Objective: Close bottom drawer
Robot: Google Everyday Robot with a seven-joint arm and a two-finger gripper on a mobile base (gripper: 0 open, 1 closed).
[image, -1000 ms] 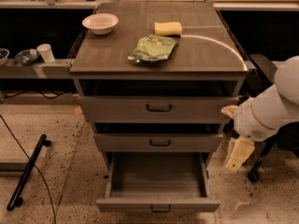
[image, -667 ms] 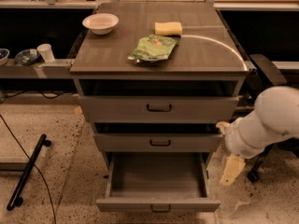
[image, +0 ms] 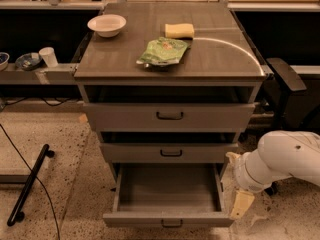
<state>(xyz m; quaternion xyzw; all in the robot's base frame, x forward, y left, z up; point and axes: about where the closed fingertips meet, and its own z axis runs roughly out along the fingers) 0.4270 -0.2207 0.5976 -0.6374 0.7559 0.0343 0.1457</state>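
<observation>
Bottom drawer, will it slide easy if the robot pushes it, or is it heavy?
Likely easy: the bottom drawer looks empty, so light. Its front looks stiff, so it should slide straight in. The end effector hangs beside one front corner; an off-centre push might skew it.

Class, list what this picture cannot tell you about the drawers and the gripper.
Camera view:
Top drawer and middle drawer: insides lost in shadow.
Gripper, beside the bottom drawer's right front corner: contact unclear.
Arm: cut off at right edge.
</observation>
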